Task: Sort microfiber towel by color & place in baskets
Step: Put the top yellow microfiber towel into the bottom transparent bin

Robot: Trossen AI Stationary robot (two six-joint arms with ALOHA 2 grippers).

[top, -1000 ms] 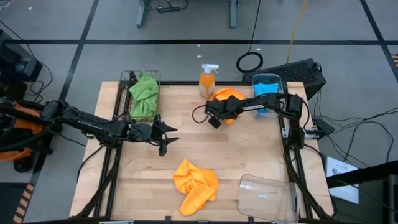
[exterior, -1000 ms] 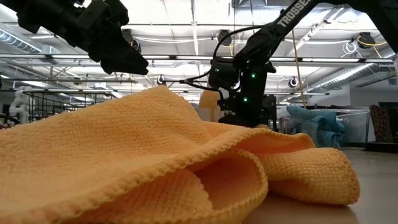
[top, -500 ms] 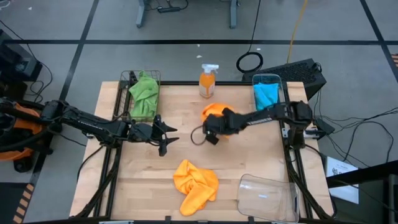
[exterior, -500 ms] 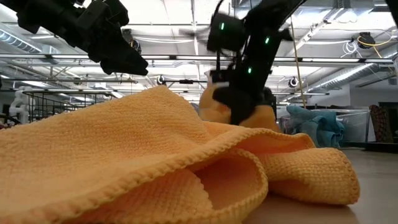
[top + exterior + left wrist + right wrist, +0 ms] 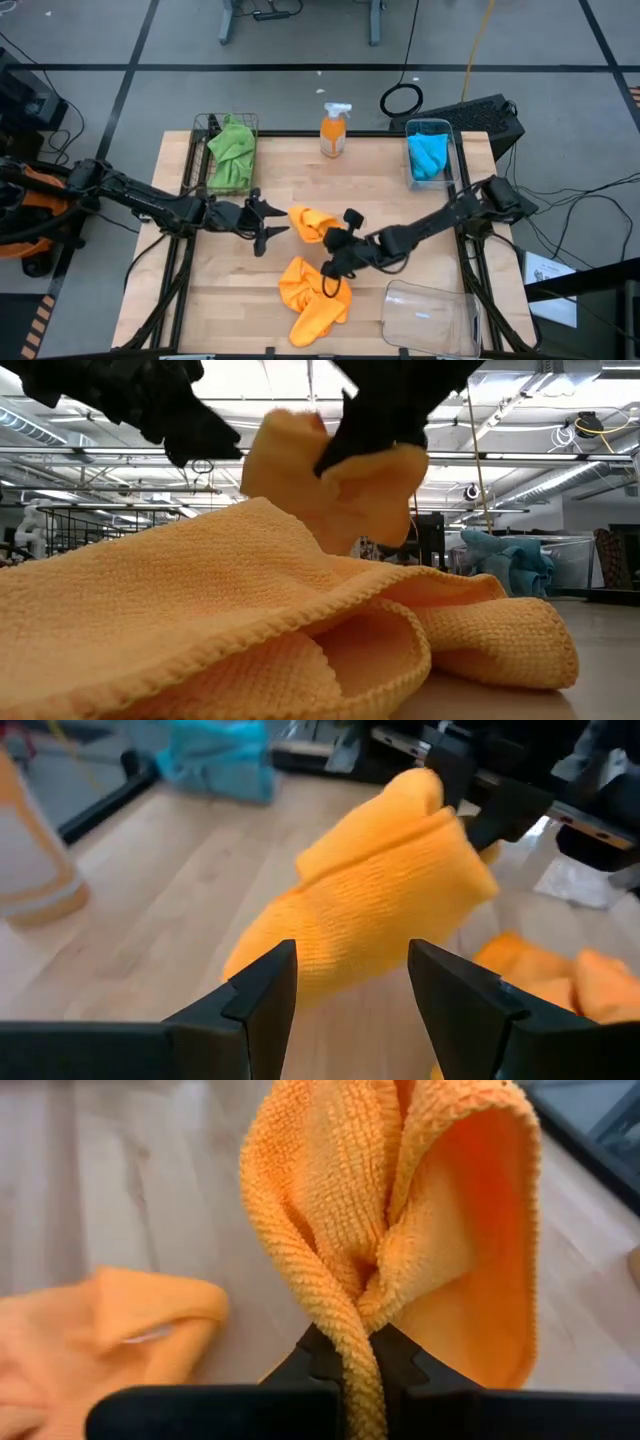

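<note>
Right gripper (image 5: pixel 335 238) has swung from the desk's (image 5: pixel 400 215) back to mid-desk, jaws clamped on an orange towel (image 5: pixel 311 223) above the second orange towel (image 5: pixel 313 294). Left gripper (image 5: pixel 270 222) waits beside it, jaws parted, empty. Spray bottle (image 5: pixel 334 130) at back.

R arm stretched across mid-table, right gripper (image 5: pixel 335 240) clamped tight; left gripper (image 5: pixel 272 228) w/ fingers apart.

No readable text, label, brand or number in view.
</note>
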